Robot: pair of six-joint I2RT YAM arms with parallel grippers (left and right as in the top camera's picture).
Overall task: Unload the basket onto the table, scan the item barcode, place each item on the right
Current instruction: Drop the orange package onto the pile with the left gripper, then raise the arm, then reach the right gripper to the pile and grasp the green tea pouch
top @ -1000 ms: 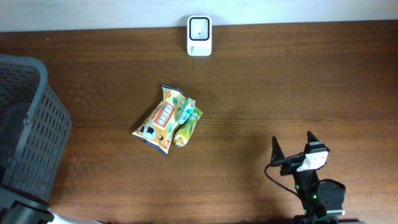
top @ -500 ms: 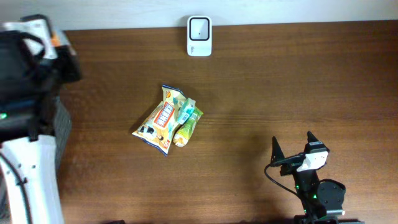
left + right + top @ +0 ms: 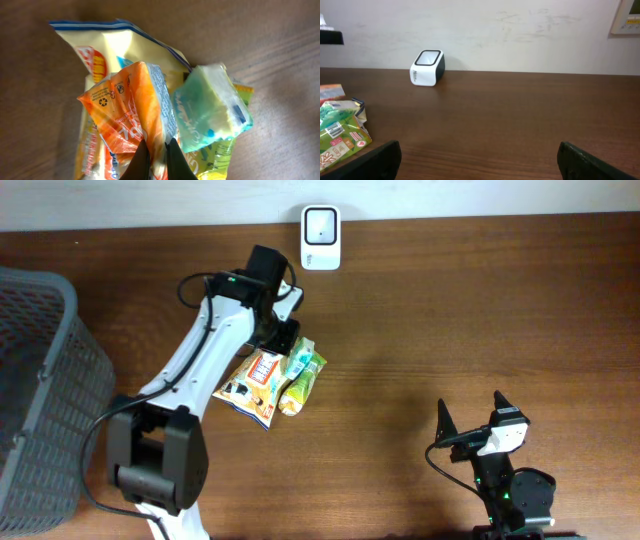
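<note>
Orange film is bunching between the tips of the left end effector (image 3: 156, 159), so we are reading it as closed, pinching a fold of the orange packet (image 3: 127, 107) from above. We are judging this a grip and not mere contact, because the packet is standing up in a crumpled ridge right at the pinch.

A teal packet (image 3: 210, 107) is lying against it on the right. Both are resting on a yellow bag (image 3: 125, 45), with a green packet (image 3: 222, 157) showing at the near right. From overhead, we are seeing the pile near the middle of the worktop (image 3: 450, 310). Its long axis is running far to near, leaning left at the near end.

The white scanner (image 3: 320, 237) is standing at the far edge, beyond the pile and slightly right of the left end effector, with only a strip of bare worktop between them. We are expecting the coming move to be the left arm drawing back to the left edge by the basket, with the pile staying put. We are not making out where the barcode sits on the orange packet, so it may need turning.

The right end effector (image 3: 470, 408) is hanging wide open and empty at the near right, well apart from the pile, so the left arm is plainly the nearer one. A grey basket (image 3: 40, 380) is sitting at the left edge.
</note>
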